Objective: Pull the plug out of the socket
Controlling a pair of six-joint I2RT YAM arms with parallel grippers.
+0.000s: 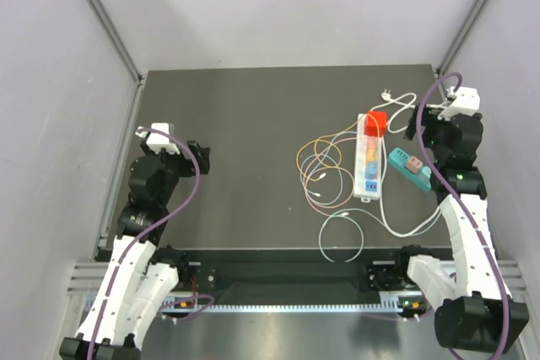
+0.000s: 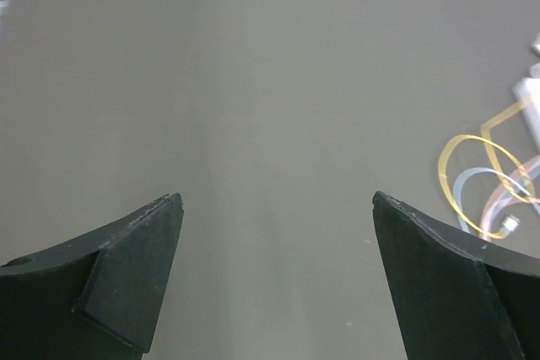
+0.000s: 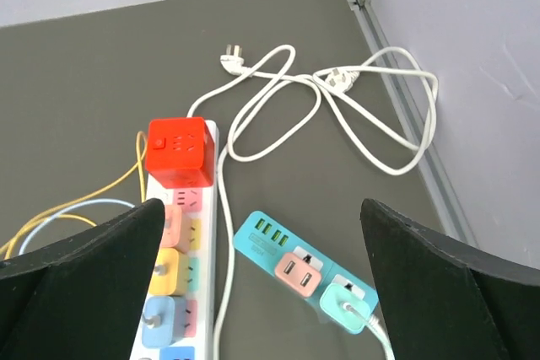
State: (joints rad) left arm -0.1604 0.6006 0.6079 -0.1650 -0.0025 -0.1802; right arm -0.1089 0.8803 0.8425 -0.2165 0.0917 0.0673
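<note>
Grey surface (image 1: pixel 253 124), seen from above, holds a white power strip (image 1: pixel 369 162) on the right with a red plug (image 1: pixel 375 122) stuck in its far end; the right gripper (image 1: pixel 416 130) hangs just beside it, and the left gripper (image 1: pixel 199 158) is well apart. From the left wrist, the left gripper (image 2: pixel 278 280) is spread wide over bare surface near coloured cables (image 2: pixel 489 183). From the right wrist, the right gripper (image 3: pixel 261 288) is spread wide too, above a blue socket box (image 3: pixel 268 242) with a green plug (image 3: pixel 344 301) in it, touching nothing.
</note>
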